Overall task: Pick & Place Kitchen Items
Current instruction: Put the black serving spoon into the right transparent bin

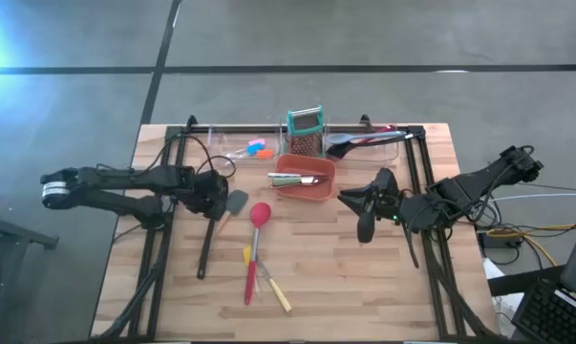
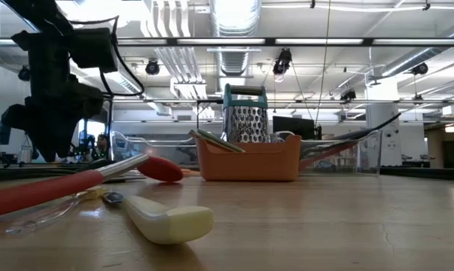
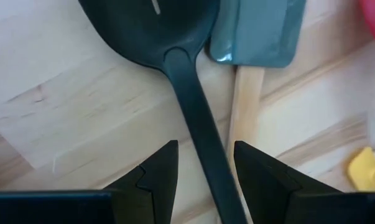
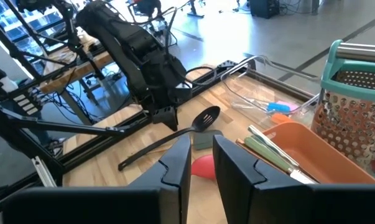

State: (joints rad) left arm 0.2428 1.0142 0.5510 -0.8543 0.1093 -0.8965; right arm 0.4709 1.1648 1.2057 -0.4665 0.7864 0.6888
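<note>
My left gripper [image 1: 211, 198] points steeply down over the table's left middle, closing on a black slotted spoon [image 1: 204, 244]. The spoon's bowl [image 3: 153, 28] shows just beyond the fingers. Beside the spoon lies a grey spatula [image 1: 236, 203] with a wooden handle. A red spoon [image 1: 258, 216] and a yellow-handled knife [image 1: 280, 294] lie toward the near edge. My right gripper [image 1: 364, 218] hangs raised right of the red-orange bin [image 1: 305, 188]. Its fingers stand a narrow gap apart around nothing [image 4: 201, 158]. My left gripper has the black spoon's handle [image 3: 203, 140] between its two fingers, a short way from the bowl. The fingers come from above and lie across the handle. In the right wrist view the spoon lies flat on the table.
The bin holds green-handled knives [image 4: 271, 154]. The teal-framed box grater [image 1: 305, 130] stands behind it. A clear tray along the far edge holds blue and orange scrapers [image 1: 256, 148] and dark utensils [image 1: 359, 141]. Black frame rails [image 1: 157, 239] run along both table sides.
</note>
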